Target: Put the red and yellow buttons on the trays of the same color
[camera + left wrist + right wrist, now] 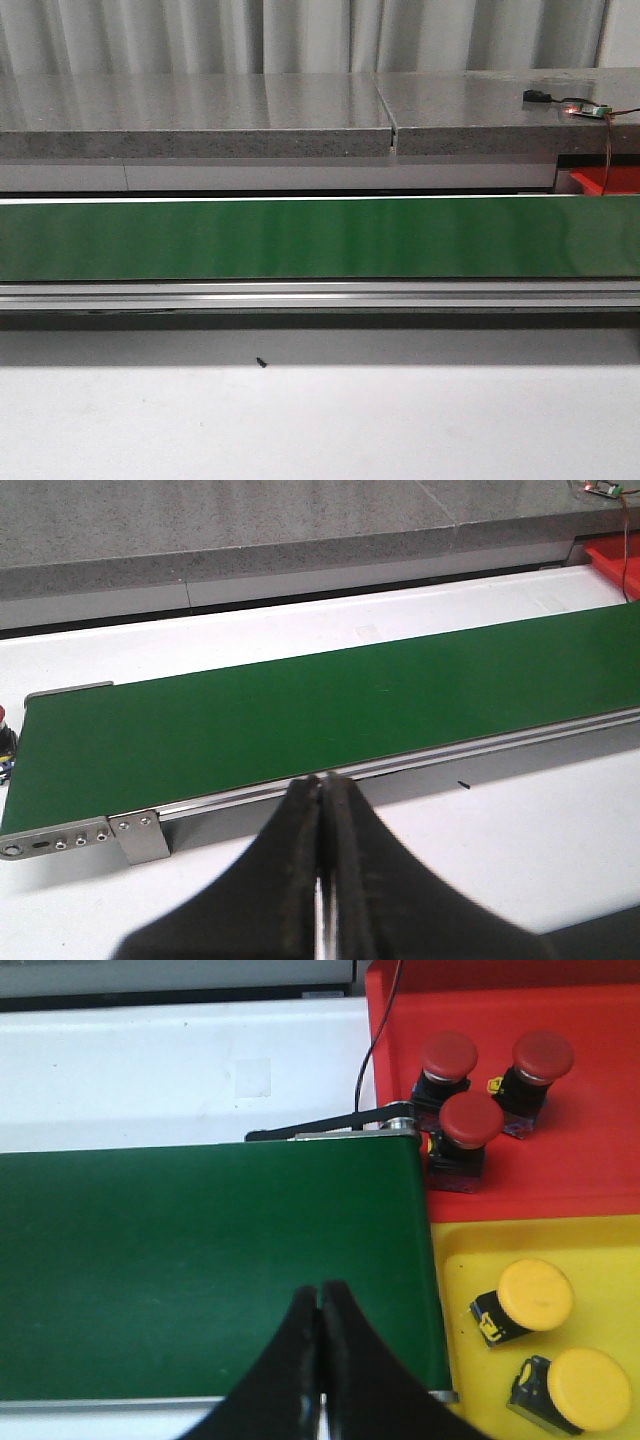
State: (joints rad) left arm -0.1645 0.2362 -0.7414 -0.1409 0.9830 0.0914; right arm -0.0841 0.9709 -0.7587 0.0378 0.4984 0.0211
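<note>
We are looking down past the right gripper (320, 1305), its fingers pressing together on nothing over the green belt (210, 1270). Beyond the belt's end, three red buttons (470, 1125) are sitting in the red tray (600, 1175), and two yellow buttons (535, 1297) are lying in the yellow tray (460, 1250). The left gripper (322, 795) is hanging pinched closed and empty beside the conveyor (300, 720).
</note>
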